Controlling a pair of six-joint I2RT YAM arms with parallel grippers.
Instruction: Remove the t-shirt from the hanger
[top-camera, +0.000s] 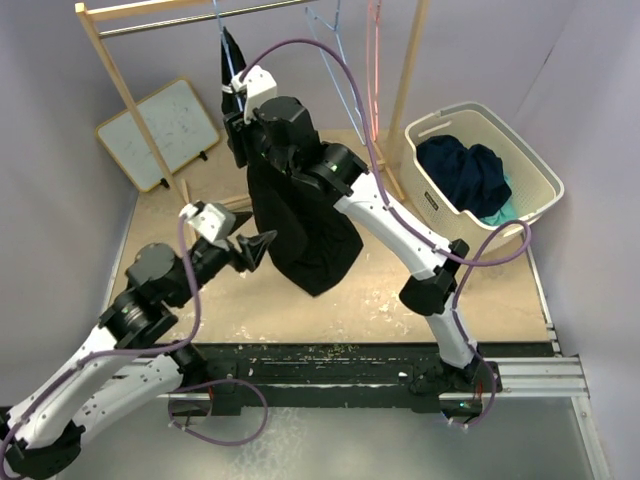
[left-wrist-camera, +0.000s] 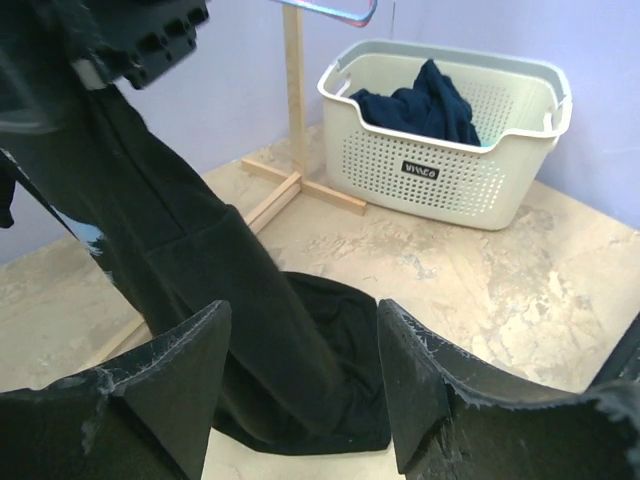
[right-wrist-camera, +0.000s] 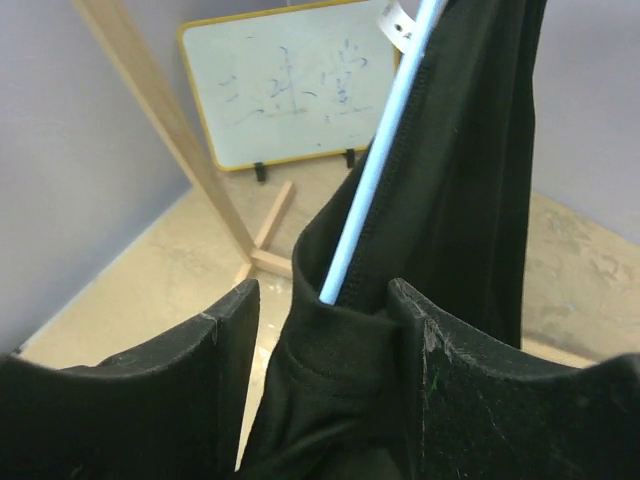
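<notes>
Black t-shirt hangs on pale blue hanger from wooden rack; hem appears to reach the surface. Right claw apart, straddling collar and hanger arm. Left claw apart, near lower shirt. White collar tag and whiteboard scribbles unreadable. Basket label partly readable.
</notes>
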